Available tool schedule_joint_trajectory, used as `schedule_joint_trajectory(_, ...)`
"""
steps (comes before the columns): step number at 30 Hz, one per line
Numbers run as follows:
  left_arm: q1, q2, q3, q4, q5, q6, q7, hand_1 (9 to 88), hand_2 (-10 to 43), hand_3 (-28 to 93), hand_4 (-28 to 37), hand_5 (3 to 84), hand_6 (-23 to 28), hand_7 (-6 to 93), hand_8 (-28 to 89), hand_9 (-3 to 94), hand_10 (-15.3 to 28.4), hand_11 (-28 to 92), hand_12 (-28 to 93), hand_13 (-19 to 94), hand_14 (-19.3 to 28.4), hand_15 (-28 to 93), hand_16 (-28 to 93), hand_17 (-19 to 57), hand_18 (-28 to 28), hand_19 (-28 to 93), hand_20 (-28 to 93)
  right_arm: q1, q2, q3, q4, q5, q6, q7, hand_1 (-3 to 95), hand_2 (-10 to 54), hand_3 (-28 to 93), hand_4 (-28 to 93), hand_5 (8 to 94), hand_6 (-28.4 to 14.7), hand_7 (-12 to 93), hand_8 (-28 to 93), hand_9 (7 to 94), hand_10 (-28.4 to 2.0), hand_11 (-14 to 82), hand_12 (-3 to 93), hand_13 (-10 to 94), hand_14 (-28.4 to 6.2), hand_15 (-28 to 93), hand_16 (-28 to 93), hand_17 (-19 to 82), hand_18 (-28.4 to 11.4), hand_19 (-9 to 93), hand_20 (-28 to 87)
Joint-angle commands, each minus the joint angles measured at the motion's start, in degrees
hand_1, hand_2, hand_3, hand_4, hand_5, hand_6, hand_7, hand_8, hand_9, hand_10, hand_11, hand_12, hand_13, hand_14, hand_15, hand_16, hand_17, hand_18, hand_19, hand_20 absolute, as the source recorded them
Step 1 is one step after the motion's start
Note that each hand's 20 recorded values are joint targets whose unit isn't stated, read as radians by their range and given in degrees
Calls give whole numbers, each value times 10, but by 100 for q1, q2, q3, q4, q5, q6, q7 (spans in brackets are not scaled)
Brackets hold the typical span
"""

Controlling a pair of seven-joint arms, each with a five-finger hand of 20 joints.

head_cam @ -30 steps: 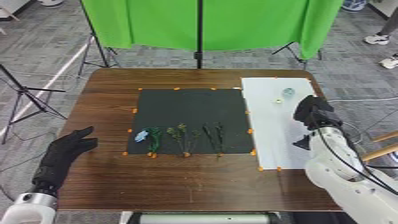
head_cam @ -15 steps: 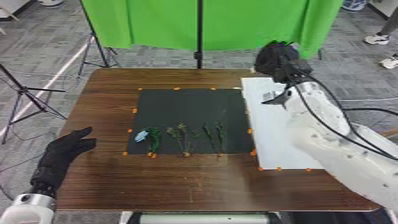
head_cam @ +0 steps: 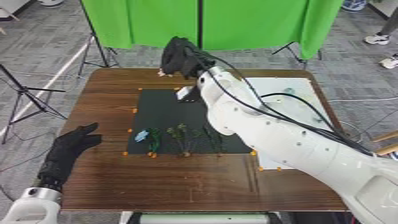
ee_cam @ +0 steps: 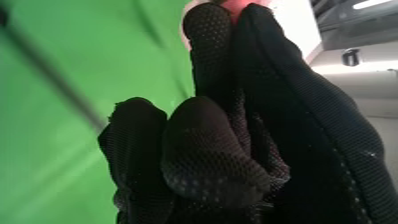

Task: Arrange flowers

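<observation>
Beyond the black mat (head_cam: pixel 162 111), a pink thing (ee_cam: pixel 236 5) is held up at the right hand's (head_cam: pixel 181 59) fingertips, which are closed round it in a pinch.

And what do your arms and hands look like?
My right arm has smooth, rounded white segments, with black cables along it. My left arm is also white, with a grey band near the wrist. The right hand and left hand wear black fabric gloves; up close, the right one's material looks like mesh in places.

The bench (head_cam: pixel 160 185) is brown, the mat (head_cam: pixel 164 115) black, the sheet (head_cam: pixel 286 86) white, one flower (head_cam: pixel 141 135) pale blue, the curtain (head_cam: pixel 138 27) green.
</observation>
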Motion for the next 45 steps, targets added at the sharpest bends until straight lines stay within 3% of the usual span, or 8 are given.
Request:
schedule_joint_trajectory(1,-239,61,175,162,-60,-105,47,227,138,605,-283,456,73,81,-56,481,163,198,96,380,199,184,-31,46,151,159,116,-115,-675,-512,425,92,-119,-123,648,-95,552,-160,803,-4,244,98,917,-87,90,426,919,-1,669,347,657,-143,932,626)
schedule_joint_trajectory(11,-386,108,271,226,-21,-184,76,229,119,595,-283,456,73,79,-55,481,164,197,97,381,199,183,-31,46,151,159,116,-198,-861,-797,912,-212,-21,114,647,-95,554,-169,797,-2,249,88,912,-87,81,412,919,-1,673,344,657,-142,932,631)
schedule_joint_trajectory(17,-435,81,283,276,116,-294,158,264,24,615,-275,455,74,77,-54,480,163,197,98,381,198,181,-30,47,151,157,116,-270,-966,-886,1163,-288,3,212,642,-95,560,-171,790,0,249,84,909,-85,78,406,919,-1,674,344,657,-142,932,632)
schedule_joint_trajectory(22,-412,69,293,287,158,-200,284,336,-23,635,-155,431,73,79,-55,465,155,196,98,373,188,167,-29,57,145,150,119,-298,-983,-923,1197,-296,-48,240,636,-95,567,-172,788,0,248,75,906,-84,71,393,918,-1,675,344,657,-142,932,633)
schedule_joint_trajectory(27,-384,26,239,288,307,-335,268,391,-43,642,-71,390,67,86,-58,439,143,196,98,353,168,149,-26,71,130,142,128,-303,-1013,-936,1227,-251,-65,226,630,-95,573,-170,783,3,245,68,902,-83,66,381,915,-2,676,344,654,-143,932,636)
schedule_joint_trajectory(34,-386,15,232,292,302,-406,236,390,-75,624,-74,385,67,88,-59,438,141,198,97,354,170,149,-22,67,129,137,132,-318,-1045,-930,1194,-141,-100,221,614,-95,580,-166,772,5,235,60,892,-83,54,358,913,-2,675,341,651,-141,932,636)
schedule_joint_trajectory(45,-387,3,229,287,283,-450,176,374,-69,619,-92,397,69,83,-56,447,145,197,98,362,176,155,-20,60,132,133,132,-361,-1043,-933,1246,-367,-256,293,592,-95,587,-164,707,15,222,41,872,-92,50,344,907,0,667,335,643,-139,932,631)
